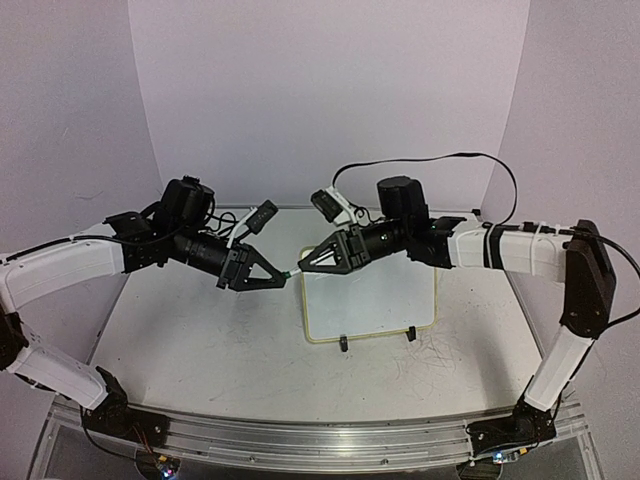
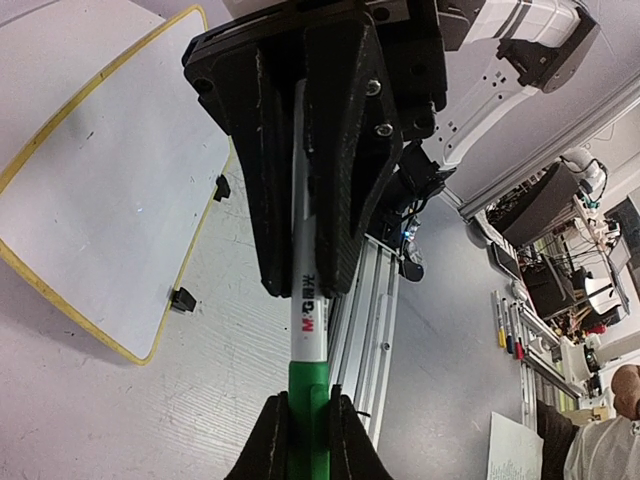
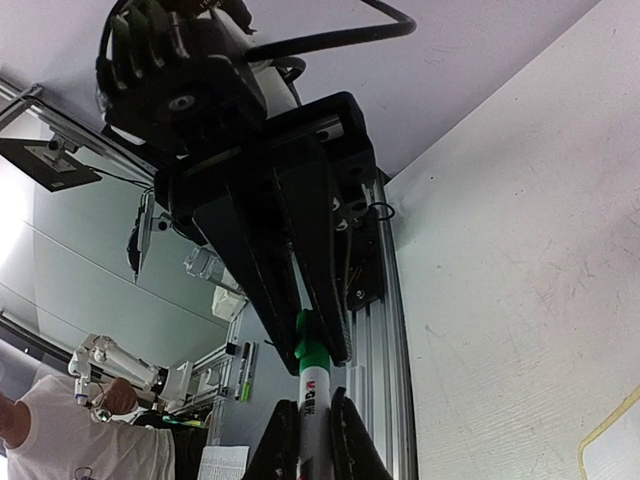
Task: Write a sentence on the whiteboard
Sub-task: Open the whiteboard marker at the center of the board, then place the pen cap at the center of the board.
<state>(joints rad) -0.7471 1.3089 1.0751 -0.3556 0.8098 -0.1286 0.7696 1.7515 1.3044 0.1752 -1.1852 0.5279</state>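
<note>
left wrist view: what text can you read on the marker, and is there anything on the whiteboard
"M&G", in red, on the white barrel of the marker.
Small dark characters just above it: too small to read.
The whiteboard: no readable text.

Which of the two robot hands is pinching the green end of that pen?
The left gripper, on the left seen from above: its fingers clamp the green cap of the marker, while the right gripper holds its white barrel.
</note>
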